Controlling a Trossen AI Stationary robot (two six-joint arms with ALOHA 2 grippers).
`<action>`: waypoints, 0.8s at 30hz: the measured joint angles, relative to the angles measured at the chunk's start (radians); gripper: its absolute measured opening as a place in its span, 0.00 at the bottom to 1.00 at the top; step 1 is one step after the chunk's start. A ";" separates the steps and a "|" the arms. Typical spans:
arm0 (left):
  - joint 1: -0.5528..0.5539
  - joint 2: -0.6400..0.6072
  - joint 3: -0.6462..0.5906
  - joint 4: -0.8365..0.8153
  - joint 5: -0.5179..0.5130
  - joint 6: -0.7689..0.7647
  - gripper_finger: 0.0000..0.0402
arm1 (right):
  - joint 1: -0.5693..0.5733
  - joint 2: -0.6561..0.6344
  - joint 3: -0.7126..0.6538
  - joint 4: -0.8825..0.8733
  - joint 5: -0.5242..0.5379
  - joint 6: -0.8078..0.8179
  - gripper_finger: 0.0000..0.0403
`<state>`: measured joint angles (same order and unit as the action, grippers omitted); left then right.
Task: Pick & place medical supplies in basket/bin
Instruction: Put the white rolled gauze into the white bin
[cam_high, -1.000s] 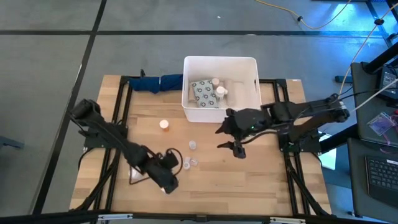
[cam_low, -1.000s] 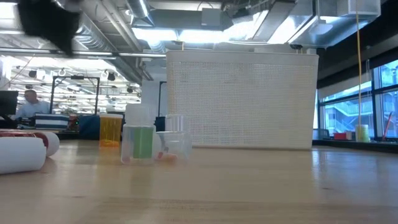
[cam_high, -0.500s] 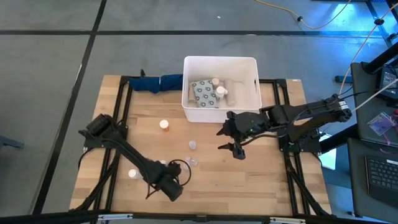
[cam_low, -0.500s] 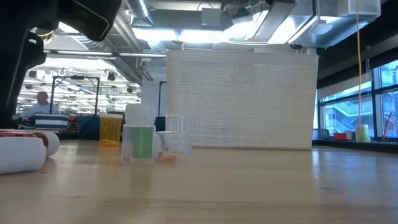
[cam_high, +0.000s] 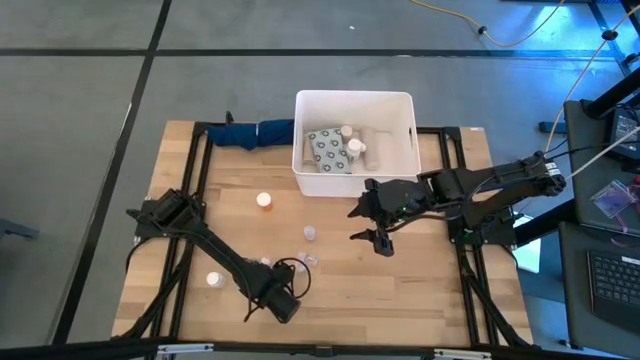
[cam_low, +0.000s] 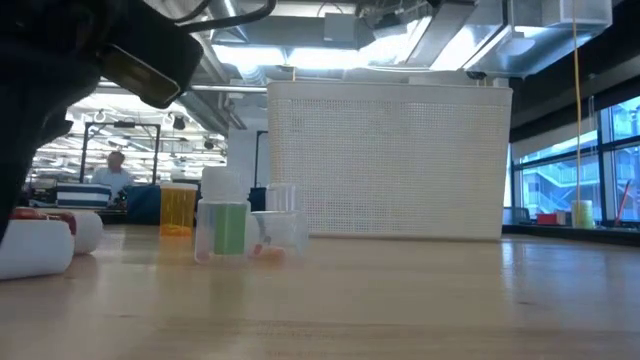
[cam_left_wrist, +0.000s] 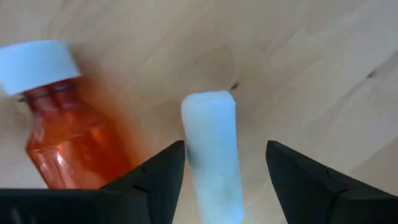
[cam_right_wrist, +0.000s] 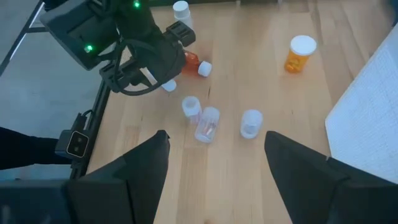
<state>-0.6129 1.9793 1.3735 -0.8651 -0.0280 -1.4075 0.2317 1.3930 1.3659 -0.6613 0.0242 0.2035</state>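
Observation:
My left gripper (cam_left_wrist: 225, 145) is open, low over the table near its near edge (cam_high: 266, 278). Its fingers stand on either side of a white tube (cam_left_wrist: 211, 155) that lies flat on the wood. A red bottle with a white cap (cam_left_wrist: 65, 124) lies beside the tube. My right gripper (cam_high: 378, 226) hangs open above the table, just in front of the white bin (cam_high: 355, 95). The bin holds a grey dotted packet (cam_high: 325, 150) and white bottles (cam_high: 350, 146). A white-capped orange bottle (cam_high: 264, 200) and clear cups (cam_high: 310, 233) stand on the table.
A white bottle (cam_high: 213, 280) stands left of my left gripper. A dark blue cloth bundle (cam_high: 250, 132) lies at the far edge, left of the bin. Black frame rails (cam_high: 195, 180) run along both table sides. People show in the room behind (cam_low: 115, 170).
My left arm has swung toward the near edge and come down over the white tube and red bottle, uncovering the white bottle on its left. In the low view it has dropped into the picture's upper left. My right arm has kept still.

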 joint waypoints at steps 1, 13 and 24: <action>0.002 0.000 0.000 -0.001 0.001 0.004 0.52 | 0.000 0.000 0.000 0.000 0.000 0.000 0.66; 0.013 0.000 -0.032 -0.012 0.080 0.034 0.27 | 0.000 0.000 0.000 -0.001 0.000 -0.002 0.66; 0.013 -0.084 -0.033 -0.038 0.030 0.042 0.07 | 0.000 0.000 0.000 -0.002 0.000 -0.006 0.66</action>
<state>-0.5995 1.8956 1.3408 -0.9036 0.0015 -1.3659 0.2314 1.3933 1.3659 -0.6632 0.0246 0.1977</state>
